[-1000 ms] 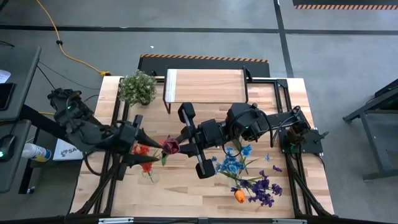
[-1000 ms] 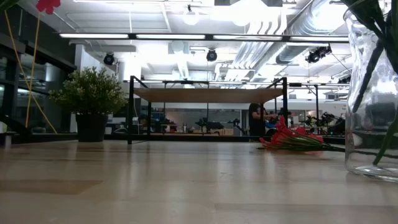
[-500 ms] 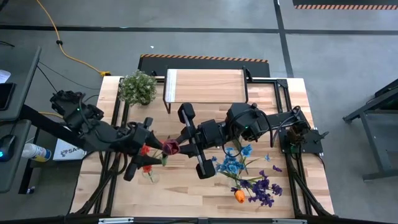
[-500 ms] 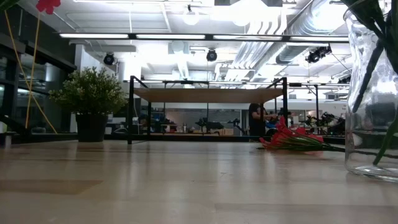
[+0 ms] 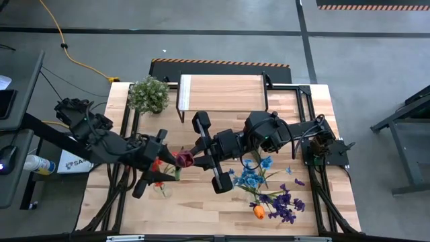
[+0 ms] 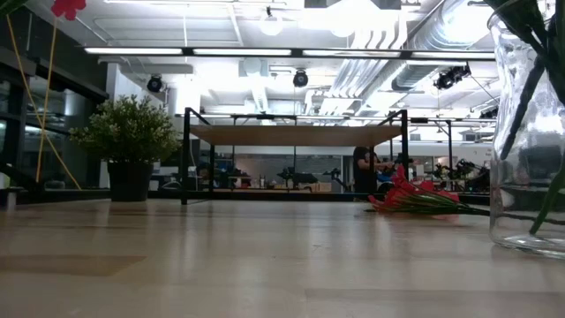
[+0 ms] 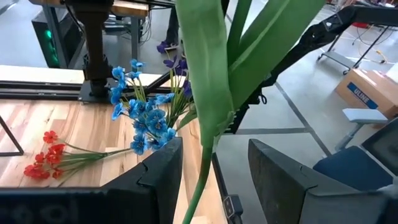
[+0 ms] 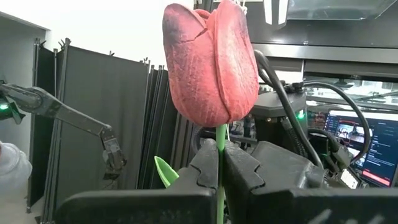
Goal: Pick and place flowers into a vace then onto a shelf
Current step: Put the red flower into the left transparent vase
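Right gripper (image 8: 219, 177) jaws clamped on dark red tulip (image 8: 211, 62) stem; left gripper (image 7: 214, 168) jaws open (stem between them, over vase (image 5: 160, 188)).

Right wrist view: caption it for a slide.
Right hand shut on the stem of a dark red tulip, bloom upright.

A dark red tulip (image 5: 185, 159) is held upright in the air by the right gripper, blue flowers (image 5: 252, 176) lying well apart.

2 tulips (image 5: 185, 159), 1 vase (image 6: 530, 132), 1 shelf (image 5: 222, 93), 1 potted plant (image 5: 148, 95).
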You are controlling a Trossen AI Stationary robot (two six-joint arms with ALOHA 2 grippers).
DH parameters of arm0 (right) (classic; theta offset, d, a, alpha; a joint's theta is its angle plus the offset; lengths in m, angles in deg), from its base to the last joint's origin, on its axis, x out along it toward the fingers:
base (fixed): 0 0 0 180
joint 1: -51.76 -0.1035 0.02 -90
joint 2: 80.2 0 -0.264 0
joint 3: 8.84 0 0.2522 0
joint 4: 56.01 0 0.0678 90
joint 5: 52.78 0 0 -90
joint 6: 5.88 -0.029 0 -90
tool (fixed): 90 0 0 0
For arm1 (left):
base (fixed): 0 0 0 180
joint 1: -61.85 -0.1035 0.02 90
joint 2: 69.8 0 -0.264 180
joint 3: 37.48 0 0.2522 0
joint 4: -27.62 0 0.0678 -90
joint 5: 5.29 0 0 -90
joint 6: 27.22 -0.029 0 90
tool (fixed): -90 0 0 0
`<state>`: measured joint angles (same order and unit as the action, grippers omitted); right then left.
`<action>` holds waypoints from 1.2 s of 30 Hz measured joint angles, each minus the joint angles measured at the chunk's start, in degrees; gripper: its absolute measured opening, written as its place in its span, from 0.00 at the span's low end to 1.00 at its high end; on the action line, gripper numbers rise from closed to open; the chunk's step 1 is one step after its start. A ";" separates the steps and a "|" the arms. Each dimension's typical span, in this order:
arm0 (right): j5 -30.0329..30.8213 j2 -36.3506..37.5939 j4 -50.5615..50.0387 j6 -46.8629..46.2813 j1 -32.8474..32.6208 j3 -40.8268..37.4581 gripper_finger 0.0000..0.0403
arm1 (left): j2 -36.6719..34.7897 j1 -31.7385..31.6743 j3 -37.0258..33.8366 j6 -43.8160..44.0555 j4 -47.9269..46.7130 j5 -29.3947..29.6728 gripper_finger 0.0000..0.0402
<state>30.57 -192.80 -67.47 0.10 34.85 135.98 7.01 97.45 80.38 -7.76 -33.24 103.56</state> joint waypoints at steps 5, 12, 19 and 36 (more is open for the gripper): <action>0.00 0.00 0.02 0.00 0.00 0.00 0.00 | 0.02 -0.02 0.00 0.04 -0.09 0.15 0.47; -0.03 0.00 0.04 0.00 0.00 0.00 0.00 | 0.02 -0.02 0.00 -2.09 -0.14 0.17 0.14; -0.57 0.00 0.04 -0.02 -0.01 0.00 0.00 | 0.02 -0.02 0.00 -3.21 -0.18 0.17 0.08; -0.59 0.00 -0.11 -3.05 0.00 0.00 0.03 | 0.00 0.00 0.00 -2.73 -0.94 0.22 0.07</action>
<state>29.98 -192.80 -67.58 -2.95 34.85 135.98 7.01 97.45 80.38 -10.49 -34.18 103.78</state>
